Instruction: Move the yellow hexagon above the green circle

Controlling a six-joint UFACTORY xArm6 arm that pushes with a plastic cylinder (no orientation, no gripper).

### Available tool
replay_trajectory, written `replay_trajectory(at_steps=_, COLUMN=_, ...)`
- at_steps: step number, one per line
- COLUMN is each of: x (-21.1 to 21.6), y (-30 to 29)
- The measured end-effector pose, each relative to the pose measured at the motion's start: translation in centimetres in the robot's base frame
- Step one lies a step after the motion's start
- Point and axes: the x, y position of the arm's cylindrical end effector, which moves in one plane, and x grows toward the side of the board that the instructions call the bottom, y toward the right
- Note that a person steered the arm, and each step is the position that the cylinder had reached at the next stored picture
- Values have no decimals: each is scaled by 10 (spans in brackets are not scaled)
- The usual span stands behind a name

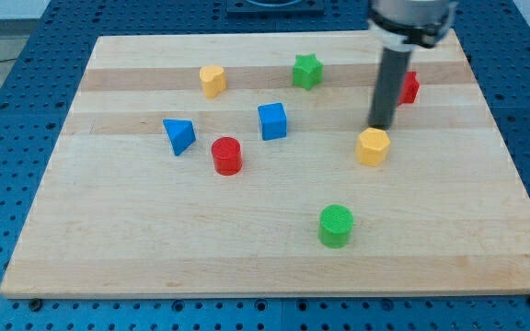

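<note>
The desk (pixel 274 257) is pale wood in light and tan stripes, on a blue perforated base (pixel 7 110). My tip (pixel 379 127) ends a dark grey rod. Just in front of it sits the yellow hexagon (pixel 373 146); further in front, the green circle (pixel 336 225). A red block (pixel 409 87) shows behind the rod. To the view's left: green star (pixel 307 71), blue cube (pixel 272 120), red cylinder (pixel 227 155), blue triangle (pixel 179 135), yellow heart (pixel 213 81).

My tip (pixel 379 126) sits just behind the yellow hexagon (pixel 373 146). Green circle (pixel 336 225) lies below, slightly left. A red block (pixel 409 87), shape unclear, is half hidden behind my rod.
</note>
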Motion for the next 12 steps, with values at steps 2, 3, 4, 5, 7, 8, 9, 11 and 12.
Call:
replay_trajectory(at_steps=2, x=55, y=-26)
replay_trajectory(at_steps=3, x=45, y=-32)
replay_trajectory(at_steps=4, x=11, y=-36)
replay_trajectory(at_steps=5, x=19, y=-71)
replay_trajectory(at_steps=7, x=72, y=-93)
replay_trajectory(at_steps=8, x=56, y=-93)
replay_trajectory(at_steps=9, x=50, y=-66)
replay_trajectory(at_steps=11, x=78, y=-44)
replay_trajectory(at_steps=12, x=92, y=-48)
